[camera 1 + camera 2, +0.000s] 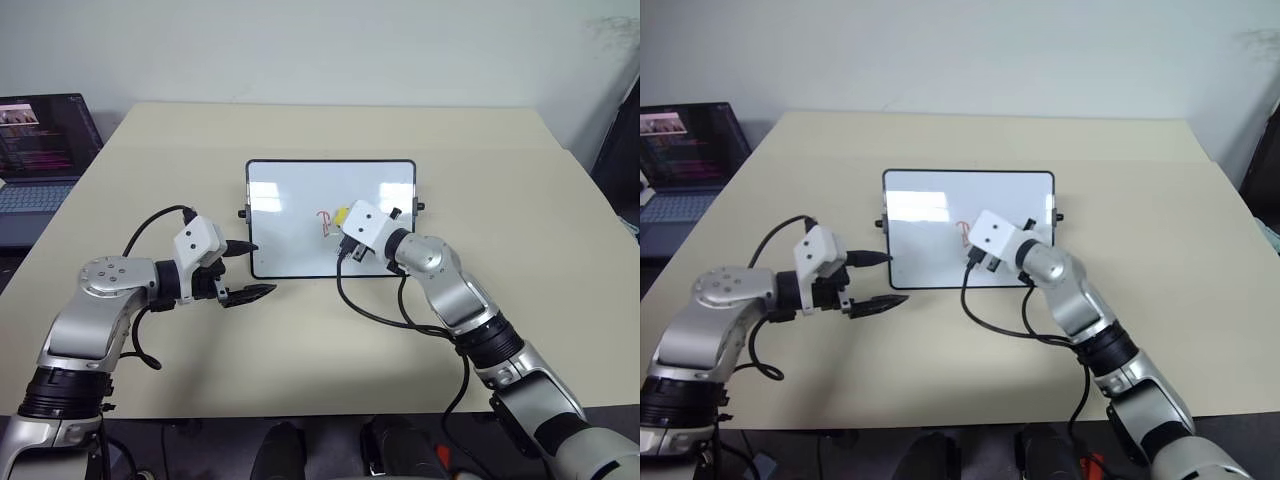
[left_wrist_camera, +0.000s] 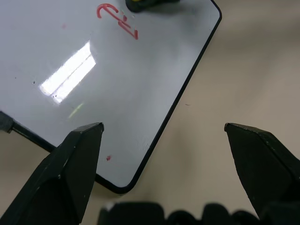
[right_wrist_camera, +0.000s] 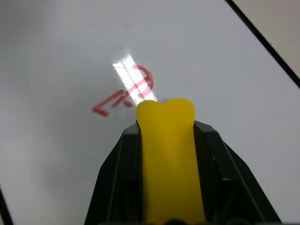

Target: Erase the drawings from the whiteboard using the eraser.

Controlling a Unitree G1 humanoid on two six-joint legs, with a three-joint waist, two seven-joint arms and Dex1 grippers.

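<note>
Left eye view has the whiteboard [image 1: 300, 215] lying flat on the tan surface [image 1: 330, 340], a laptop [image 1: 40, 150] off at the far left edge, the right gripper [image 1: 342, 222] over the board's middle clamped on the yellow eraser [image 1: 341, 214] beside the red drawings [image 1: 325, 221], and the left gripper [image 1: 245, 270] with fingers apart at the board's near left corner. Left wrist view looks between 2 spread black fingers [image 2: 65, 173] at that rounded corner, with 1 red scribble further along the board. Right wrist view shows the eraser pinched between both fingers, its tip just short of the red scribble.
</note>
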